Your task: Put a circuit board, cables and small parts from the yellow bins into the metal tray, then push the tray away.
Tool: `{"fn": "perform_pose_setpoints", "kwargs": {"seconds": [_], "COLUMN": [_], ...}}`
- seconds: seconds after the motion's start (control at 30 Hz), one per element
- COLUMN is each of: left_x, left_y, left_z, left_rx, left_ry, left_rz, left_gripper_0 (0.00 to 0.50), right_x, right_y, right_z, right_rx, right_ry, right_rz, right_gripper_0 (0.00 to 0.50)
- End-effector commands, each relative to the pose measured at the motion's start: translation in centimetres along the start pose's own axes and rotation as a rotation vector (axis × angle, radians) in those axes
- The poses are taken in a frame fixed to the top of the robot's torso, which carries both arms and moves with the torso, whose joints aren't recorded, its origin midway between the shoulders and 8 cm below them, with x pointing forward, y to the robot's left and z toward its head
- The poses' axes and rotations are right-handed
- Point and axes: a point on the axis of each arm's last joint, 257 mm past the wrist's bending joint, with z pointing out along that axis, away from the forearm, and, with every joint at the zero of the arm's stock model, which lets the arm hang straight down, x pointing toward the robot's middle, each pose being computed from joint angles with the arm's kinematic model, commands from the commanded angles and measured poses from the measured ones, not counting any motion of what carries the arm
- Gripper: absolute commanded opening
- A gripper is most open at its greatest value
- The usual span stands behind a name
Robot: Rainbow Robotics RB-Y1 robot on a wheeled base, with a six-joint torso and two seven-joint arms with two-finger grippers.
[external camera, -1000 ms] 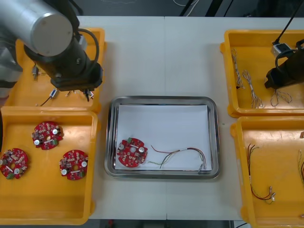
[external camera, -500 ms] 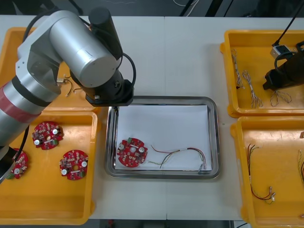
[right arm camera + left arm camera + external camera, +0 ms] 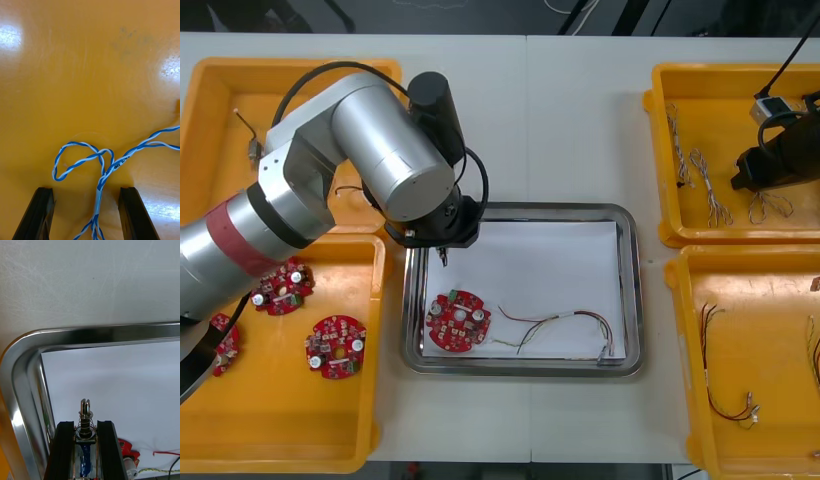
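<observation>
Left wrist view: the left gripper (image 3: pixel 85 424) has its two fingers (image 3: pixel 66 442) pinching a small metal part (image 3: pixel 85 416). The part is a pin wound with a spring, and its forked tip pokes out past the fingertips.
Under the part: the white inside of the metal tray (image 3: pixel 93 332), close to a rounded corner of its shiny rim.
Beside the fingers: the red edge of a circuit board (image 3: pixel 125 450) and a bit of red and yellow cable (image 3: pixel 165 453), both lying in the tray.
Front view, left arm: it reaches in from the left, with the left gripper (image 3: pixel 442 255) over the tray's (image 3: pixel 520 208) far left corner.
Tray contents: the circuit board (image 3: pixel 458 321) lies at the near left, and the red and yellow cable (image 3: pixel 565 325) is just beside it to the right.
Right wrist view: the right gripper (image 3: pixel 86 191) has its fingers (image 3: pixel 39 213) spread wide, with a blue and white cable (image 3: pixel 96 202) running between them and touching neither finger.
Right gripper's place: the right gripper (image 3: pixel 755 185) is low over the floor of the far right bin (image 3: pixel 658 100), among more cables.
Near left bin (image 3: pixel 280 238): three spare boards (image 3: pixel 332 347) lie inside.
</observation>
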Motion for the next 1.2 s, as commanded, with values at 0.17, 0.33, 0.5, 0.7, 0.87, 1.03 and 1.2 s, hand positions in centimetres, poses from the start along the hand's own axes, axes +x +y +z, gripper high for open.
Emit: {"fn": "perform_pose_setpoints", "kwargs": {"seconds": [0.17, 0.33, 0.5, 0.7, 0.87, 1.03, 1.2], "left_x": [0.0, 0.3, 0.3, 0.4, 0.6, 0.5, -0.6], "left_y": [-1.7, -1.8, -2.6, -2.8, -2.9, -3.1, -3.2], "left_z": [2.0, 2.2, 2.1, 2.2, 2.3, 2.2, 0.6], "left_rx": [0.005, 0.010, 0.032, 0.035, 0.030, 0.032, 0.042], "left_ry": [-0.021, -0.010, -0.014, -0.011, -0.016, -0.021, -0.058], "left_rz": [-0.047, -0.050, -0.062, -0.088, -0.092, -0.102, -0.109], "left_gripper_0": [0.000, 0.000, 0.094, 0.472, 0.500, 0.500, 0.500], "right_x": [2.5, 2.7, 2.8, 2.6, 1.9, 1.0, 0.6], "right_y": [-1.2, -1.1, -1.3, -2.0, -3.5, -4.7, -5.3], "right_z": [1.0, 1.1, 1.1, 0.6, -0.8, -3.4, -6.7], "right_rx": [0.006, 0.005, 0.006, 0.015, 0.040, 0.057, 0.039], "right_ry": [0.022, 0.024, 0.027, 0.019, 0.006, 0.005, 0.014], "right_rz": [0.054, 0.058, 0.058, 0.055, 0.045, 0.029, 0.045], "right_gripper_0": [0.500, 0.370, 0.000, 0.000, 0.000, 0.000, 0.000]}}
